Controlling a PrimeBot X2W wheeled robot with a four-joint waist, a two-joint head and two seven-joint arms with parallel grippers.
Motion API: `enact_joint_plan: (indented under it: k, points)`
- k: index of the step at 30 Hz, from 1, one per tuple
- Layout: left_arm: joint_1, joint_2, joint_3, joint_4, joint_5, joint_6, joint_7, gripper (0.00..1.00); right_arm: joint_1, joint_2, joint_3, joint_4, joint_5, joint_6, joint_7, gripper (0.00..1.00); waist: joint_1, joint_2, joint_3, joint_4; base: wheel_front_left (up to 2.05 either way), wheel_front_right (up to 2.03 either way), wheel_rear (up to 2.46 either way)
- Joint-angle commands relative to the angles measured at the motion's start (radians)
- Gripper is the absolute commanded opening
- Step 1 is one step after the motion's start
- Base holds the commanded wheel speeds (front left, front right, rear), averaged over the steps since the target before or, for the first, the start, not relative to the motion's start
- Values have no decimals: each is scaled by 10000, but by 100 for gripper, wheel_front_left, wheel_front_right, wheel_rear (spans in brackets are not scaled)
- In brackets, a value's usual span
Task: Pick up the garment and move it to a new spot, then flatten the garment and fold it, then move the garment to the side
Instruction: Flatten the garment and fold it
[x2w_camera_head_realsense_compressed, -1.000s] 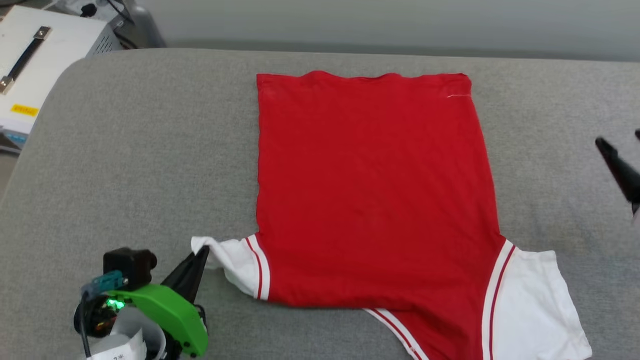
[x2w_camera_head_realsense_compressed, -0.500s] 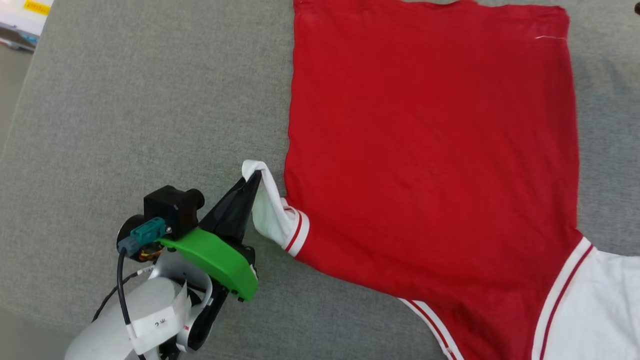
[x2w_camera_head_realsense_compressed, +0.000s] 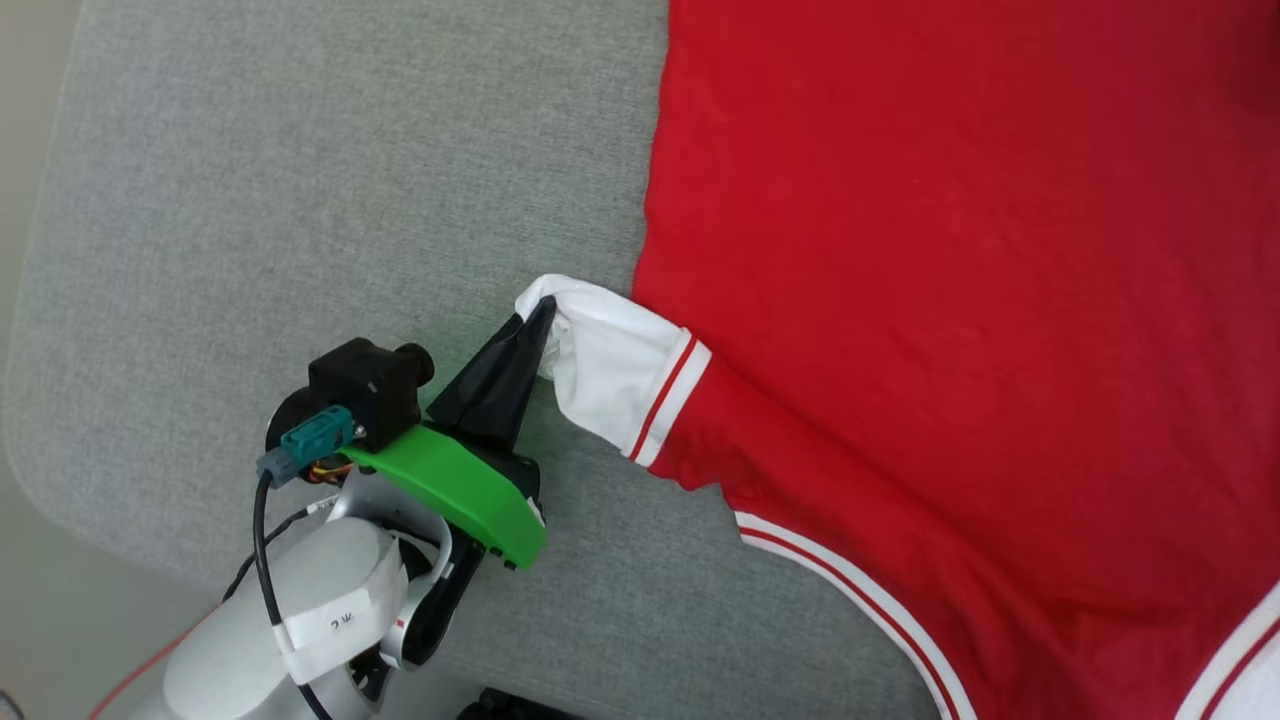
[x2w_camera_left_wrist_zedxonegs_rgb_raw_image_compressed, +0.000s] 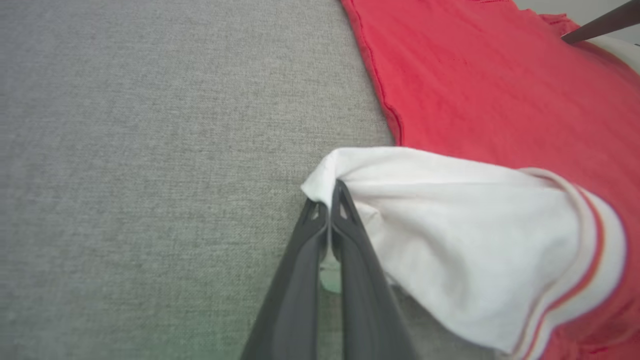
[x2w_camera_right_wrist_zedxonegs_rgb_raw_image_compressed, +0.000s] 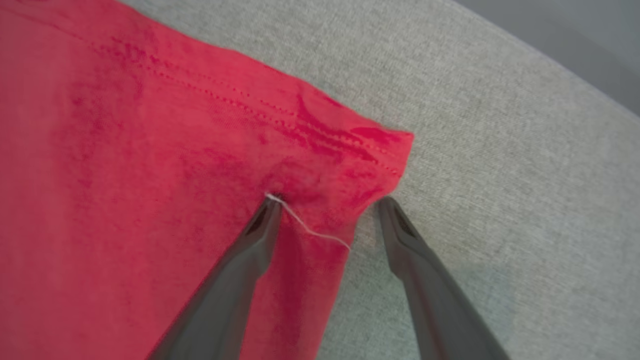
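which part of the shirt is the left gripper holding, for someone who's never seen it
On the grey padded surface lies the red garment. From its left edge a white sleeve with red-and-white striped trim sticks out. Its tip is bunched, pinched in the shut left gripper.

The garment (x2w_camera_head_realsense_compressed: 950, 250) is a red T-shirt spread flat, plain side up, across the centre and right of the head view. Its white sleeve (x2w_camera_head_realsense_compressed: 610, 360), edged with red-and-white stripes, sits at frame centre, its tip bunched and pinched in the left end effector (x2w_camera_head_realsense_compressed: 545, 308). In the right wrist view a hemmed red corner (x2w_camera_right_wrist_zedxonegs_rgb_raw_image_compressed: 350, 150) lies wrinkled at centre, a loose white thread (x2w_camera_right_wrist_zedxonegs_rgb_raw_image_compressed: 310, 229) on it
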Motion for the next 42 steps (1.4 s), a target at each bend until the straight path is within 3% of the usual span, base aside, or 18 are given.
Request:
enact_joint_plan:
  k: [1,2,3,13,22,27,31,37,42]
  points:
    - [-160,-58,27,108,60,-60,-89,0,532,64,276,283,184,2,216,100,-1,0,115,162,0,0,0]
    - [-146,-79,21,216,33,-104,-113,0,602,-34,395,281,284,2,249,28,-1,0,51,139,0,0,0]
    - [-139,-82,13,284,24,-128,-121,0,606,-86,412,258,367,2,187,0,-1,0,6,123,0,0,0]
    - [363,146,112,806,-177,-149,-257,0,543,-441,600,-204,1112,2,-2201,0,-1,0,-1474,-449,0,0,0]
    - [1499,791,234,615,-527,274,-172,0,2280,-2383,1609,-2234,2707,2,-3815,0,-1,0,-3122,-1493,0,0,0]
    - [2093,1128,312,309,-707,579,-107,0,4137,-3538,1529,-3407,3386,2,-4580,0,-1,0,-3612,-2116,0,0,0]
    - [2453,1336,365,115,-771,821,-95,0,5806,-4087,1114,-3976,3759,2,-5085,0,-1,0,-3799,-2561,0,0,0]
    - [2761,1536,458,-42,-881,981,-111,0,8454,-4180,251,-4463,4215,2,-5488,0,-1,0,-3942,-3000,0,0,0]
    - [2799,1635,515,-125,-890,1041,-121,0,10636,-3604,-375,-4564,4326,2,-5494,0,-1,0,-3902,-3108,0,0,0]
